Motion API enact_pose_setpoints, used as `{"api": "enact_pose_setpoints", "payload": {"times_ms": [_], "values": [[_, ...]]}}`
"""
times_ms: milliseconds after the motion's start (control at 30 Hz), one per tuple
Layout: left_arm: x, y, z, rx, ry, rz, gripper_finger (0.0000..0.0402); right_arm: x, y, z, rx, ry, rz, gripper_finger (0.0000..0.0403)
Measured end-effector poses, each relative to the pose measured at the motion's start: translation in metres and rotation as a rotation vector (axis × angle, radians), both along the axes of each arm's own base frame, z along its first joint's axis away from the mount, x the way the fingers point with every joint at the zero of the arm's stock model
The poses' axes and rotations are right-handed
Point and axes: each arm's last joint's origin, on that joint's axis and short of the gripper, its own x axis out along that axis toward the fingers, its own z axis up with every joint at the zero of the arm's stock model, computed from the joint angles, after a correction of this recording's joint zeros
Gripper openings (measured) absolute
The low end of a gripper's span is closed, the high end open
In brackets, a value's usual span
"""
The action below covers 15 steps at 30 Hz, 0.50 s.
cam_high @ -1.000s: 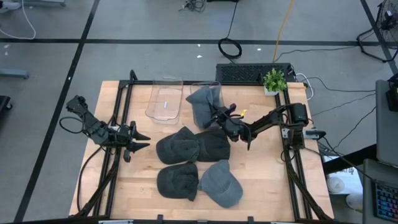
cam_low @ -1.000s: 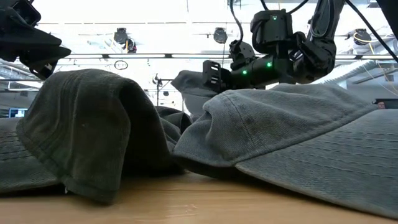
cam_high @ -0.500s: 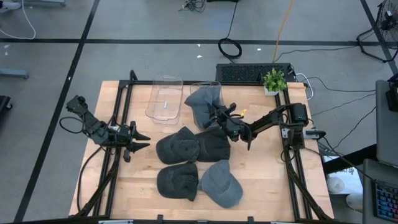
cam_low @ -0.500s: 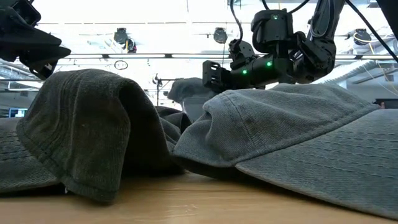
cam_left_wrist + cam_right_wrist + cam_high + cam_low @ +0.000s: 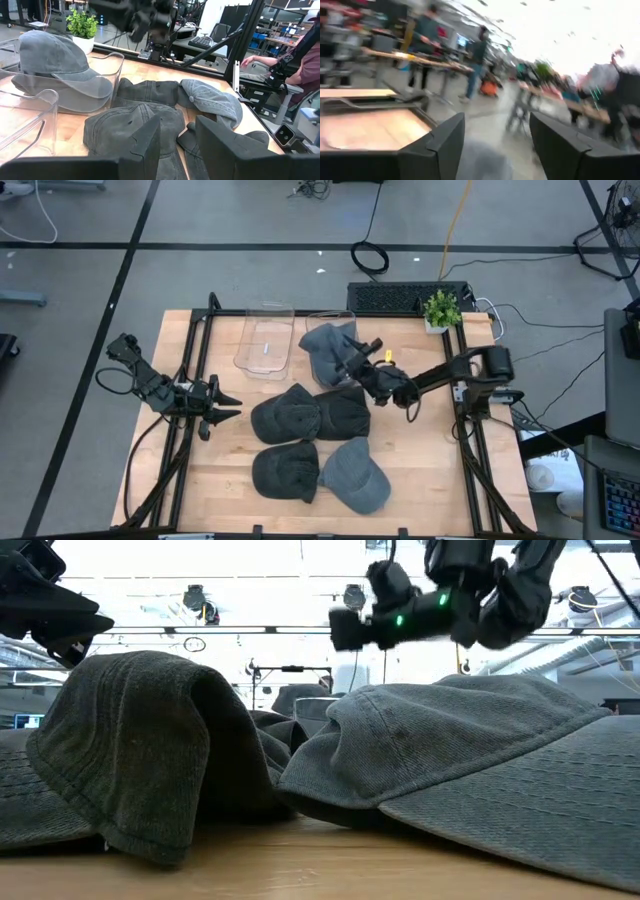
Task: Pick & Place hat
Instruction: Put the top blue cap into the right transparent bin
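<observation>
A grey hat (image 5: 326, 345) (image 5: 54, 56) lies in the right one of two clear containers (image 5: 116, 64) at the table's far side, crown up. My right gripper (image 5: 350, 363) (image 5: 345, 630) (image 5: 497, 145) hangs open above the hat's near right side, with nothing between its fingers. Several more hats lie on the table: two dark ones (image 5: 285, 415) (image 5: 344, 412) in the middle, a dark one (image 5: 285, 471) and a lighter grey one (image 5: 356, 476) nearer the front. My left gripper (image 5: 224, 408) (image 5: 177, 145) waits open at the table's left, pointing at the hats.
The left clear container (image 5: 265, 340) stands beside the one with the hat. A potted plant (image 5: 441, 309) stands at the far right corner, with a keyboard (image 5: 395, 296) behind the table. Black frame rails (image 5: 468, 450) run along both sides. People show in the room beyond.
My right gripper has opened, let go of the grey hat and risen well above it. The hat, which was held up over the container, has dropped and settled lower into it.
</observation>
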Motion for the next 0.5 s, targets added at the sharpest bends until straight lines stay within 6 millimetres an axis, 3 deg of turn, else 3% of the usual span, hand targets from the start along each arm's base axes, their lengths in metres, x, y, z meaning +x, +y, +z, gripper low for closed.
{"api": "enact_pose_setpoints", "payload": {"times_ms": [133,267,367,500], "values": [[0.000,0.000,0.000,0.000,0.000,0.000,0.0132,0.004,0.001,0.037,-0.070,0.184,0.078,0.0186],[0.000,0.000,0.000,0.000,0.000,0.000,0.0132,0.016,-0.012,0.069,0.059,0.394,0.281,0.0113],[0.000,0.000,0.000,-0.001,0.000,0.000,0.0131,0.025,-0.025,0.072,0.192,0.517,0.454,0.0030],[0.000,0.000,0.000,0.000,0.000,0.001,0.0131,0.037,-0.040,0.057,0.215,0.588,0.499,0.0005]]}}
